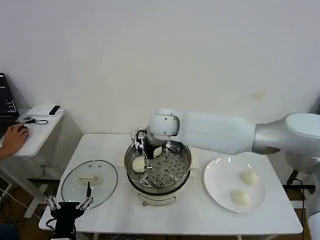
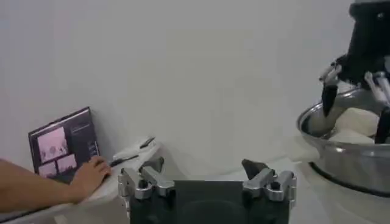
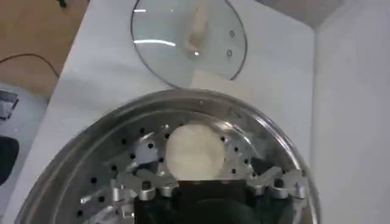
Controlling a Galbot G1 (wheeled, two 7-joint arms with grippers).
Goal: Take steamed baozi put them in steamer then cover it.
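The steamer (image 1: 172,186) stands mid-table, its perforated tray (image 3: 91,182) showing. Two steamed baozi lie inside, one (image 1: 138,165) toward the cover and one (image 1: 158,151) farther back. My right gripper (image 1: 146,152) reaches down into the pot and is open. In the right wrist view a baozi (image 3: 194,152) rests on the tray between that gripper's (image 3: 204,176) spread fingers, which stand clear of it. Two more baozi (image 1: 248,177) (image 1: 240,196) sit on the white plate (image 1: 215,175). The glass cover (image 1: 75,185) lies flat to the left. My left gripper (image 1: 70,204) hangs open near it, holding nothing.
A side table (image 1: 35,137) with a laptop (image 2: 61,143) stands off to the left. The white wall runs close behind the table. The left gripper (image 2: 206,173) is held well up by the table's front left corner, with the steamer (image 2: 347,158) off to its side.
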